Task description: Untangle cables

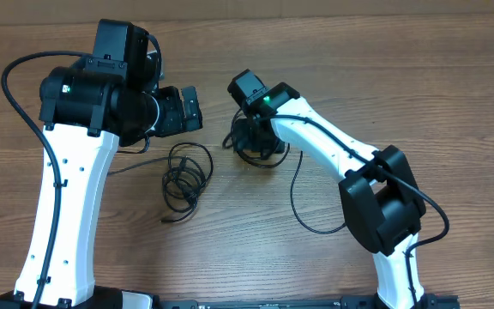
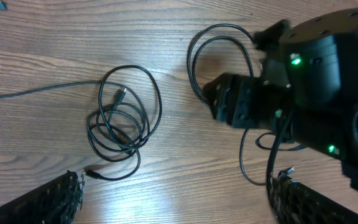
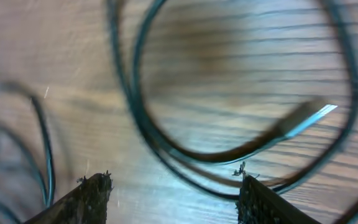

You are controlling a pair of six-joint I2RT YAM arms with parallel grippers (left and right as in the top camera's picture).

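Note:
A black cable lies in a loose tangled coil on the wooden table, with one end trailing left. In the left wrist view this coil lies ahead of my left gripper, which is open and empty above the table. In the overhead view the left gripper is up and left of the coil. A second black cable loop lies under my right gripper. In the right wrist view the right gripper is open, low over this loop, whose metal plug is blurred.
A thin cable tail runs from the second loop toward the right arm's base. The left arm's white link stands on the left side. The table top is wood.

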